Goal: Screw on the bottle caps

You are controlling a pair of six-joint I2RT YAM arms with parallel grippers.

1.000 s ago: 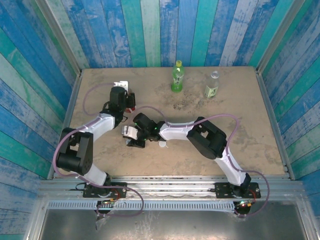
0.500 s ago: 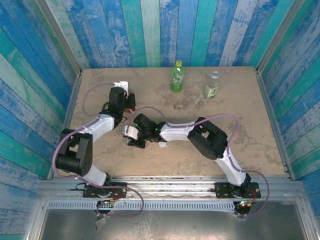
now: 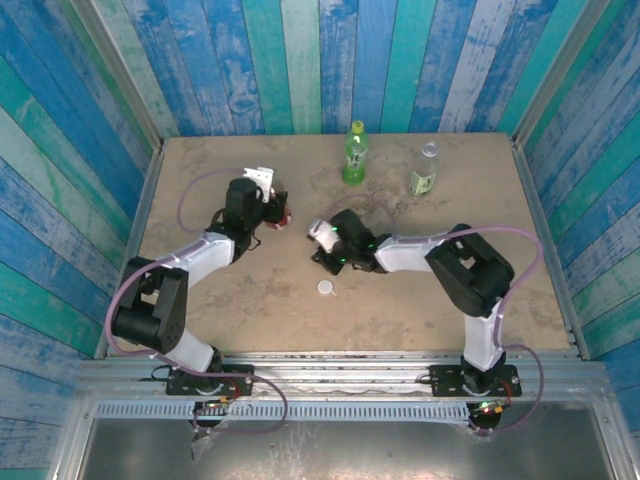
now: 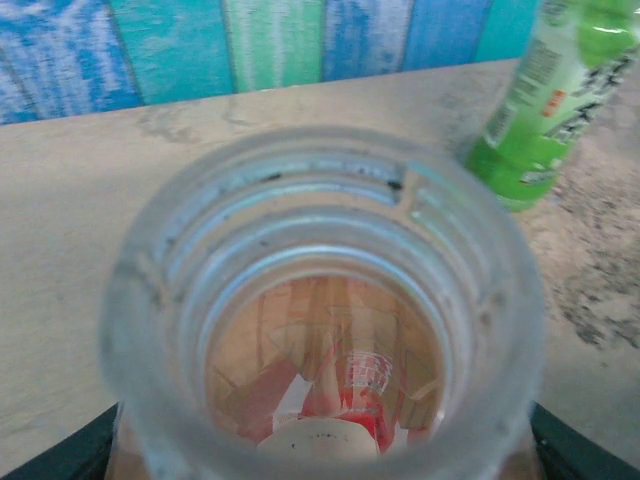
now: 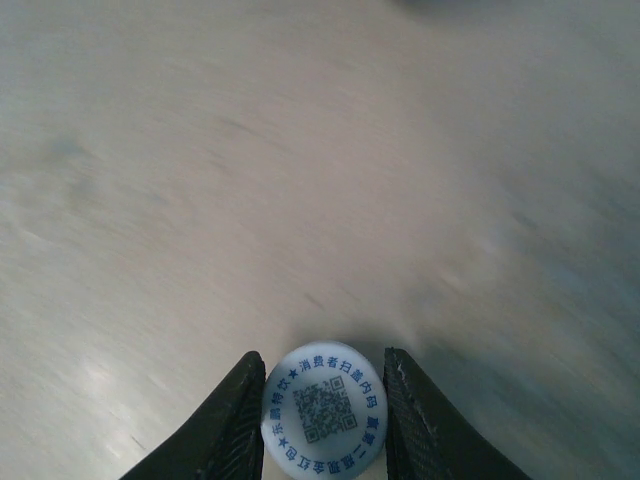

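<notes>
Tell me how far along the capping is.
Done: the green plastic bottle looks capped in yellow-green. In hand: the left jaws hold the open amber-liquid bottle, the right jaws grip a white round plastic cap. Remaining: screw that on, then the second white cap on the table, presumably for the clear green-labelled bottle.

Right tool farther back and right, white cap newly between its fingers.

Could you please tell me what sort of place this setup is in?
Probably a staged robot test booth: painted blue-green plank walls enclose a worn tan table, and a left arm and right arm are bolted to a metal rail at its near edge.
</notes>
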